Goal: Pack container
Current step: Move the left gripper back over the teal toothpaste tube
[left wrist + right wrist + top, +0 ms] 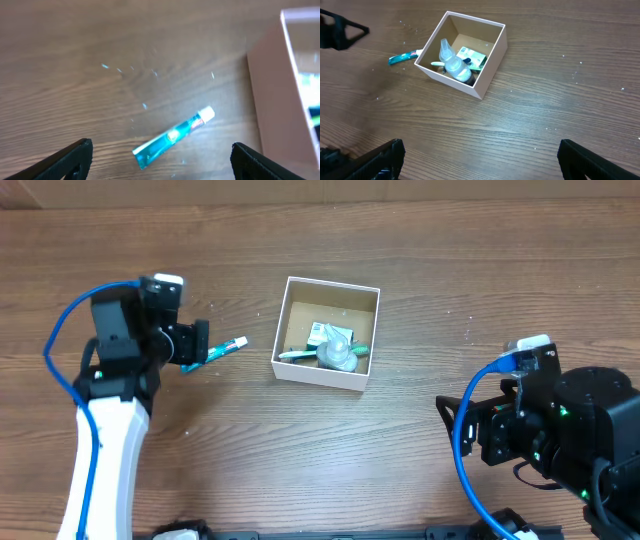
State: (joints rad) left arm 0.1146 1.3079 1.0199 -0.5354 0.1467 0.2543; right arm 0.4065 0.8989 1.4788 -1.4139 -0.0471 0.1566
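Note:
The container (288, 368) is a square white-walled box with a brown interior, at the table's middle; it also shows in the right wrist view (492, 65) and at the right edge of the left wrist view (270, 95). Inside lie a clear bottle (338, 356), a green-and-white packet (322, 332) and a toothbrush (296, 355). A teal toothpaste tube (228, 348) lies on the table left of the container, seen in the left wrist view (172, 136). My left gripper (192, 346) is open and empty high above the table, near the tube's flat end. My right gripper (470, 430) is open and empty at the right.
The wooden table (400, 480) has bare surface around the container. Blue cables (70, 320) loop from both arms.

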